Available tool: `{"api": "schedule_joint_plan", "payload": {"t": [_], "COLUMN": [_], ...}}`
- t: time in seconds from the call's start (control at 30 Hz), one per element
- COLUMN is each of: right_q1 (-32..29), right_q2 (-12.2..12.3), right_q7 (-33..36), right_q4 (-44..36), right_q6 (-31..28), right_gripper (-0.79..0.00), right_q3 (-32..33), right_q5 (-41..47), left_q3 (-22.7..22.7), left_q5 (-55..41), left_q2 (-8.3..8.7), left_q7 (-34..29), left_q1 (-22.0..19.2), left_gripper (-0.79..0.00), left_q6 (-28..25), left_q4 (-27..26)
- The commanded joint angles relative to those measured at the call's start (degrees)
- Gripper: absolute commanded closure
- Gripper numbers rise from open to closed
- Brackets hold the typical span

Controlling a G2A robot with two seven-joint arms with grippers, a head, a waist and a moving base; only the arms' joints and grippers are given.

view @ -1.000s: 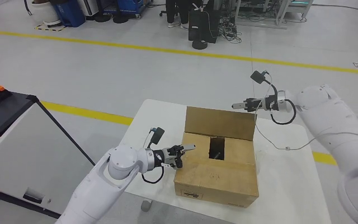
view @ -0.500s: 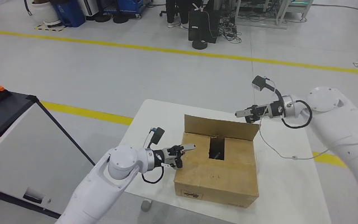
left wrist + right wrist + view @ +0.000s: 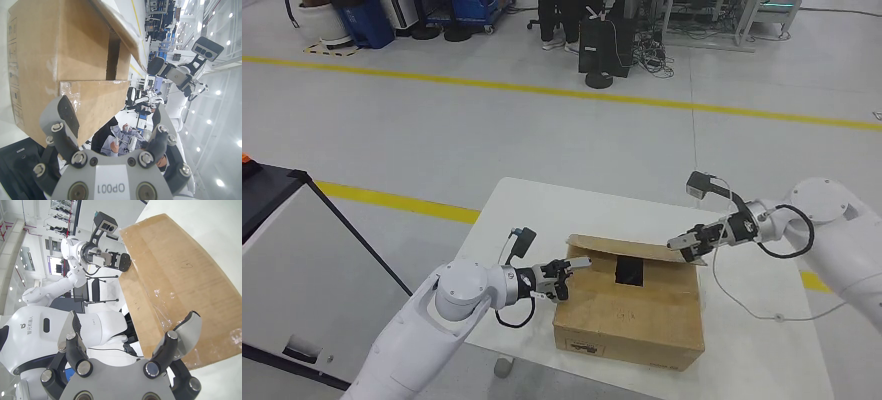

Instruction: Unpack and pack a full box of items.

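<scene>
On the white table (image 3: pixel 512 215), the right gripper (image 3: pixel 682 245), spread wide, touches the far flap (image 3: pixel 627 250) of the cardboard box (image 3: pixel 632 310), while the left gripper (image 3: pixel 570 272), also spread, hangs beside its left edge.

Brown cardboard box (image 3: pixel 627 320) upright on table (image 3: pixel 507 212); far flap (image 3: pixel 624 248) folded partly down, dark gap showing.

Cardboard box (image 3: pixel 632 310) on table (image 3: pixel 510 218) between left gripper (image 3: pixel 572 268) and right gripper (image 3: pixel 676 243)
</scene>
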Motion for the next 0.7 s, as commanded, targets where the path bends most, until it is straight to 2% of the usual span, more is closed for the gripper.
{"api": "schedule_joint_plan", "payload": {"t": [0.0, 0.67], "right_q1": [-0.30, -1.29], "right_q2": [-0.14, -5.14], "right_q7": [0.33, 2.31], "right_q4": [0.42, 7.64], "right_q6": [0.33, 2.31], "right_gripper": [-0.785, -0.785], "right_q3": [-0.10, -3.80], "right_q5": [-0.11, -1.62], "left_q3": [0.00, 0.00], "left_q5": [0.00, 0.00], "left_q2": [0.00, 0.00], "left_q7": [0.00, 0.00], "left_q1": [0.00, 0.00], "left_gripper": [-0.785, -0.785], "left_q6": [-0.01, -0.01], "left_q4": [0.00, 0.00]}}
